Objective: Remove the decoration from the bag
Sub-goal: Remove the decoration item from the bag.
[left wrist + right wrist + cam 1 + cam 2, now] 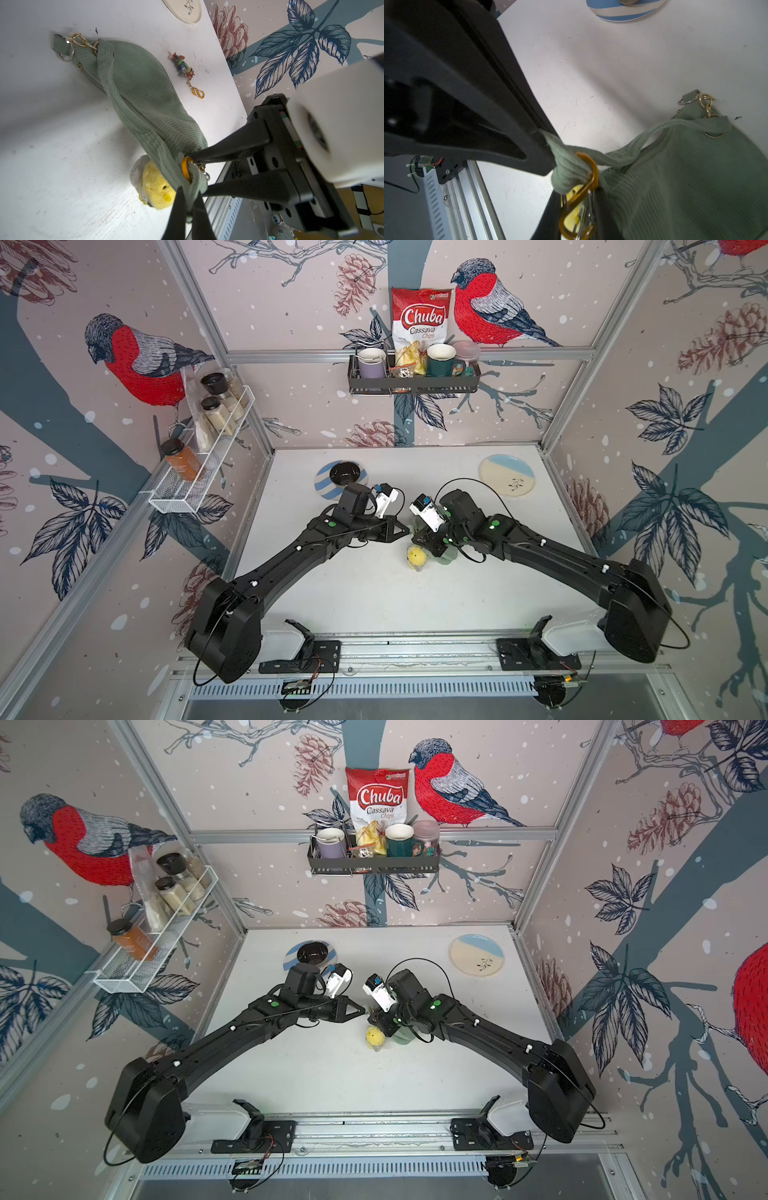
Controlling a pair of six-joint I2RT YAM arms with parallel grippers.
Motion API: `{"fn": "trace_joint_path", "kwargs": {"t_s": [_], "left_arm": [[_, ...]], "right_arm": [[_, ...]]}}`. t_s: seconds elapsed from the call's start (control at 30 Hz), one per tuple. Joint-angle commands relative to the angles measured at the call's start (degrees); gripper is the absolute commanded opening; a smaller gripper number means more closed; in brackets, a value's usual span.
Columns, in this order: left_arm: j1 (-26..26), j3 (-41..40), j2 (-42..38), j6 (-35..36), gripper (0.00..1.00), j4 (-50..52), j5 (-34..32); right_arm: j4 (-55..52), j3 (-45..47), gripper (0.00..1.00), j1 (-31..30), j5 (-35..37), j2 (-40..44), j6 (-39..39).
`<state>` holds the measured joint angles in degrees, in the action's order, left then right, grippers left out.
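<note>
The sage-green ribbed bag (141, 93) lies on the white table, mostly hidden under my right arm in both top views. A yellow chick plush (158, 191), the decoration, hangs from an orange S-shaped clip (583, 199) hooked through the bag's strap end. My left gripper (189, 192) is shut on that green strap end, right beside the clip. My right gripper (578, 199) is shut on the orange clip, one finger on each side. In a top view the chick (417, 558) sits just in front of the two gripper tips, which meet at mid-table.
A small figure charm with its own orange clip (182, 66) lies loose on the table beside the bag. A striped plate with a black bowl (340, 479) stands back left, a cream-and-blue plate (508, 476) back right. Wall racks hold jars and mugs.
</note>
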<state>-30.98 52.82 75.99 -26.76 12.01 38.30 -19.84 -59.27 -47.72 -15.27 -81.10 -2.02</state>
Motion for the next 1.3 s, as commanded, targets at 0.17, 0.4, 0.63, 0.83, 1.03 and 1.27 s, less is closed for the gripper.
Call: {"fn": "trace_joint_path", "kwargs": {"t_s": [0.17,0.4,0.63,0.83,1.03,1.27], "left_arm": [[-0.54,0.74,-0.15,2.42,0.0,1.78,-6.72],[-3.16,1.53,-0.81,2.25,0.0,0.94,-12.47],[-3.82,-2.5,-2.1,-5.63,0.0,-7.49,-19.86],[0.04,-2.2,-2.33,-8.2,0.0,-5.81,-14.1],[0.14,3.53,1.83,-3.92,0.17,5.09,0.42],[2.72,1.61,0.24,-7.68,0.43,4.52,5.41]], "right_arm": [[-3.55,-3.23,0.0,-0.43,1.68,-0.81,-3.93],[-10.24,-10.09,0.0,-0.71,0.48,-4.24,-9.4],[-10.76,-11.84,0.0,-1.99,-1.23,-6.34,-12.56],[-8.23,-5.17,0.0,-2.35,-1.05,-1.56,3.3],[-8.8,-4.64,0.0,-2.27,-2.04,-0.98,10.94],[-7.61,-3.02,0.0,-2.35,-0.61,0.52,13.55]]}}
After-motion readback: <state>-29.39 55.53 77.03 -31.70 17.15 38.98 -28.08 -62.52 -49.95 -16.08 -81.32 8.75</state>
